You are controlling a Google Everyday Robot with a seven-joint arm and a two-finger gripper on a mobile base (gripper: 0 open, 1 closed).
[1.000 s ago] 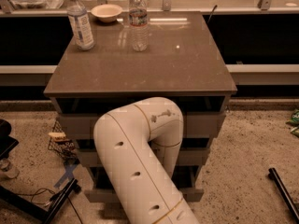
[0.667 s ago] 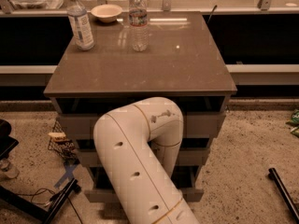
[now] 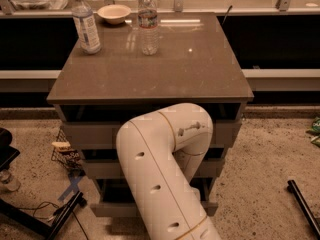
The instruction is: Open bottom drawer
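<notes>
The cabinet (image 3: pixel 150 64) has three light-grey drawer fronts under its brown top. The bottom drawer (image 3: pixel 111 209) is the lowest, slimmest front; only its left part and right end (image 3: pixel 211 208) show, with a dark gap above. Its handle is hidden. The middle drawer (image 3: pixel 102 169) and the top drawer (image 3: pixel 90 134) sit above it. My white arm (image 3: pixel 160 174) bends down in front of the drawers and covers their centres. My gripper is hidden behind the arm, somewhere low at the cabinet front.
Two water bottles (image 3: pixel 86 23) (image 3: pixel 148 24) and a small bowl (image 3: pixel 114 13) stand on the cabinet top. A wire basket (image 3: pixel 65 151) and black stand legs (image 3: pixel 50 219) are on the floor at left. A black bar (image 3: pixel 305 209) lies at right.
</notes>
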